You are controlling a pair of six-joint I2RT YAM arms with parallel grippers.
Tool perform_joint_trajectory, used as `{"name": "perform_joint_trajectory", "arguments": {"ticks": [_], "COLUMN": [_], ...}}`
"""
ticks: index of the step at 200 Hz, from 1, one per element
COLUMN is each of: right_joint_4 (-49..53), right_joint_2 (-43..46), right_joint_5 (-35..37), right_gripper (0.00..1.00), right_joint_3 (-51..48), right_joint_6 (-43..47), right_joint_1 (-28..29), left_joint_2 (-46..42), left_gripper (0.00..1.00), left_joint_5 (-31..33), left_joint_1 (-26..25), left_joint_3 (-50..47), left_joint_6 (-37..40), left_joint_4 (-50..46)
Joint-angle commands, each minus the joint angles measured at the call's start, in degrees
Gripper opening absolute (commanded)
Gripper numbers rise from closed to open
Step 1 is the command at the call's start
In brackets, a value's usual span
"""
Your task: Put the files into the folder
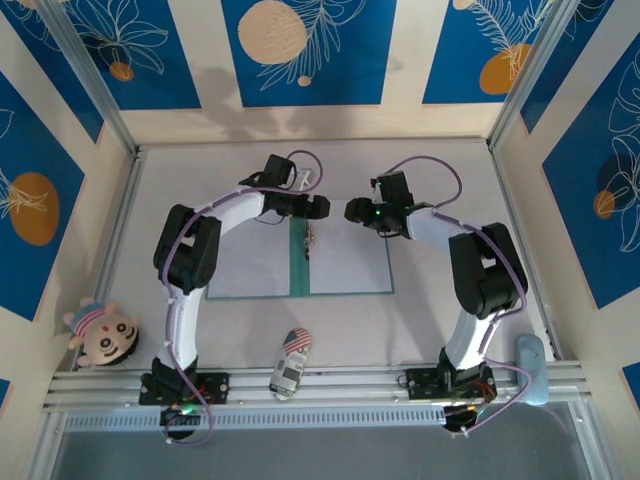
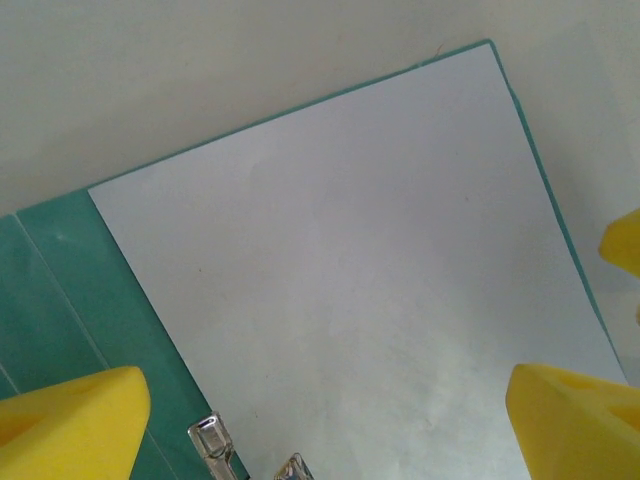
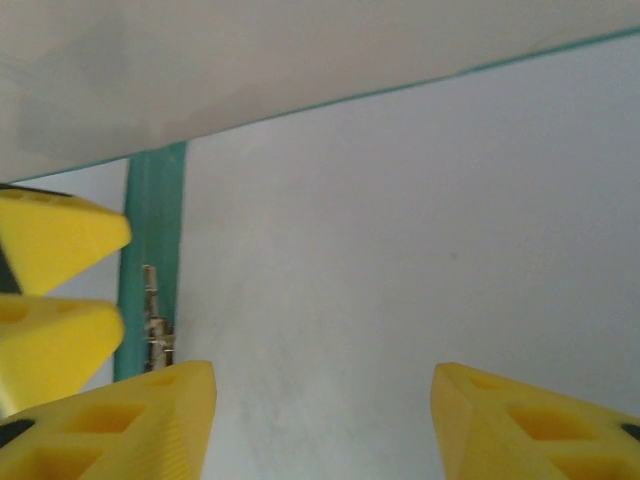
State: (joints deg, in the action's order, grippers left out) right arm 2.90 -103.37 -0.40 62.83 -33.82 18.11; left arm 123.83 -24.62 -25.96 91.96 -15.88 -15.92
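The teal-green folder [image 1: 298, 265] lies open and flat mid-table, its spine running front to back. One white file [image 1: 250, 270] lies on its left leaf and another [image 1: 350, 265] on its right leaf. My left gripper [image 1: 318, 207] hovers over the far end of the spine, and my right gripper [image 1: 352, 211] faces it from the right. In the left wrist view the gripper [image 2: 330, 400] stands wide open above a sheet [image 2: 350, 250], with green card [image 2: 60, 300] beside it. My right gripper [image 3: 322, 385] is open too, above a sheet [image 3: 400, 220], with nothing between its fingers.
A metal clip [image 3: 155, 320] sits on the spine. A toy car [image 1: 290, 362] lies near the front rail, a plush doll [image 1: 100, 333] at the front left and a pale blue object [image 1: 532, 365] at the front right. Patterned walls enclose the table on three sides.
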Motion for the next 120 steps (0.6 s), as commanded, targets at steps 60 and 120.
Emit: {"name": "perform_joint_trajectory", "arguments": {"ticks": [60, 120], "right_joint_4": [7.69, 9.54], "right_joint_2": [-7.57, -10.31], "right_joint_5": [-0.91, -1.61], "right_gripper": [0.59, 0.59], "right_joint_3": [6.40, 8.71], "right_joint_6": [-3.09, -3.26], "right_joint_1": [-1.27, -1.28], "left_joint_2": [1.94, 1.85], "left_gripper": [0.92, 0.93], "left_joint_5": [-2.79, -3.55], "left_joint_1": [-0.27, -0.28], "left_joint_3": [2.25, 1.66], "left_joint_6": [1.91, 0.99], "left_joint_4": [-1.92, -1.43]}}
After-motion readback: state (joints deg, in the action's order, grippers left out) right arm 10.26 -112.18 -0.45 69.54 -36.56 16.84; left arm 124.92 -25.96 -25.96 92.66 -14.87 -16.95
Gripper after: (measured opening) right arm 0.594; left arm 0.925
